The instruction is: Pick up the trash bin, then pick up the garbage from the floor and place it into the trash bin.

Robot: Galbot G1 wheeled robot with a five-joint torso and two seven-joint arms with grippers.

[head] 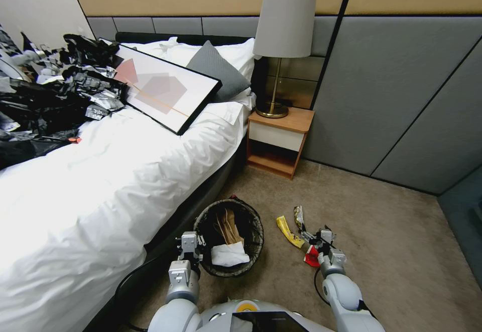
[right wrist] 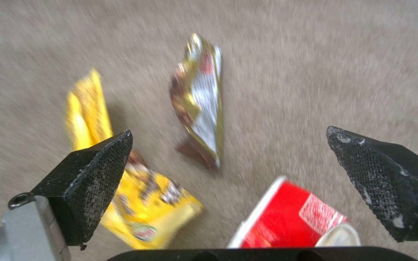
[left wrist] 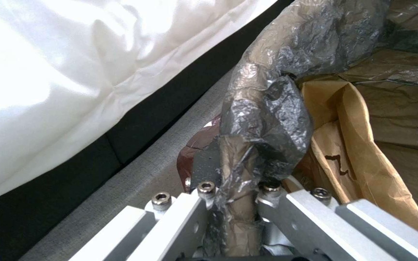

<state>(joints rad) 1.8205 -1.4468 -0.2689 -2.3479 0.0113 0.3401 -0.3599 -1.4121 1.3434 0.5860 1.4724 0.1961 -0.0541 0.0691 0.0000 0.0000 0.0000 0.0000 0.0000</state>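
— Where's your left gripper (head: 190, 245)?
— Low and forward on my left, forearm angled down, fingers pinched tight on the bin's (head: 255, 251) rim.
— And the right gripper (head: 321, 244)?
— Reaching down on my right, close above the floor, its two black pads (right wrist: 89, 177) spread wide apart, gripping nothing.

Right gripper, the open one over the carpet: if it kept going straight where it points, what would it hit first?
Probably the carpet past the red-and-white paper pack lying between the right gripper's open jaws, though depth is unclear; the silvery wrapper lies near there, the yellow wrapper off to one side.

Lamp (head: 284, 25) on nightstand (head: 279, 141) beside bed (head: 100, 181)
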